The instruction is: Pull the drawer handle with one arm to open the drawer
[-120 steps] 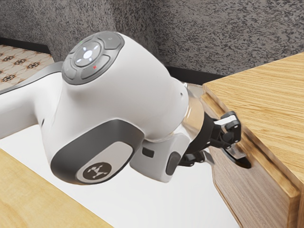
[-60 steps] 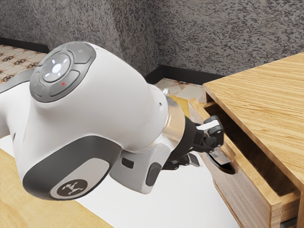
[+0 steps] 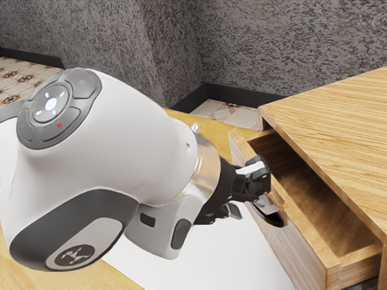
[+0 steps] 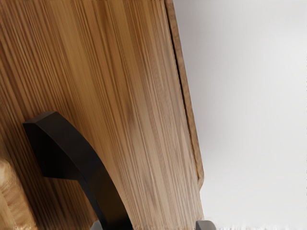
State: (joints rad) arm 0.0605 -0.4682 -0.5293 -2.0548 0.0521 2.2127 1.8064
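A wooden cabinet (image 3: 338,115) stands at the exterior view's right, and its top drawer (image 3: 290,199) is pulled well out, with an empty wooden inside showing. On the drawer front sits a black curved handle (image 3: 269,212). My black gripper (image 3: 261,188) is at that handle, fingers apart, one hooked behind it. In the wrist view the drawer front (image 4: 105,96) is very close, with the black handle (image 4: 72,163) arching off it toward my hand.
My large white arm (image 3: 103,181) covers the left and middle of the exterior view. A white mat (image 3: 211,260) lies on the wooden table under the arm. A dark speckled wall (image 3: 242,42) rises behind, with patterned floor tiles (image 3: 221,110) below it.
The drawer has slid out from nearly shut to well open. My arm and gripper have moved toward the exterior view's left, one finger hooked behind the handle.
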